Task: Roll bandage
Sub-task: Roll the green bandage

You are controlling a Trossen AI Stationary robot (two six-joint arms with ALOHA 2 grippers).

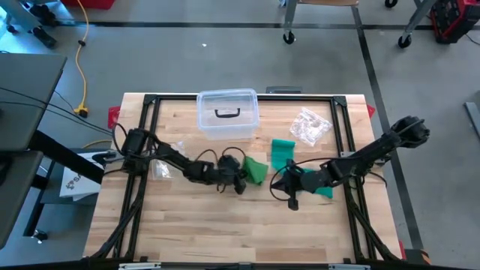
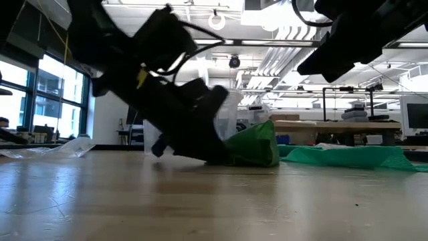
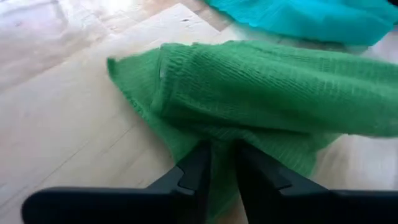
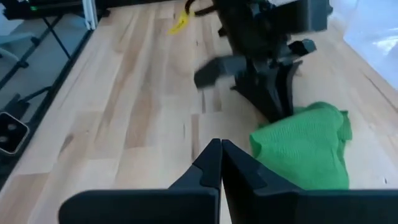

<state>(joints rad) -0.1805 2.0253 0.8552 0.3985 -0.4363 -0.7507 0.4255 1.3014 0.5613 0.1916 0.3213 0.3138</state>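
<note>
Pinching the near edge of the green bandage [image 3: 261, 93], the left claw [image 1: 238, 180] has its two fingers almost together with a thin fold of cloth between them, as its wrist view shows. The bandage is a soft, light knitted gauze with a fine ribbed weave; it lies bunched and partly folded on the desk [image 1: 225, 225] directly ahead of this claw, and a separate, flatter teal strip lies by the right claw [image 1: 291, 193]. I judge that it will not keep any shape alone, will slide easily on the smooth wood, and will crumple if it is pushed, so the better place to take hold is a free edge or corner, low near the desk, with the other end held down. The right claw hangs beside the flat strip, its fingers pressed together with nothing visible between them. A clear plastic box [image 1: 227, 112] stands well beyond both claws.
</note>
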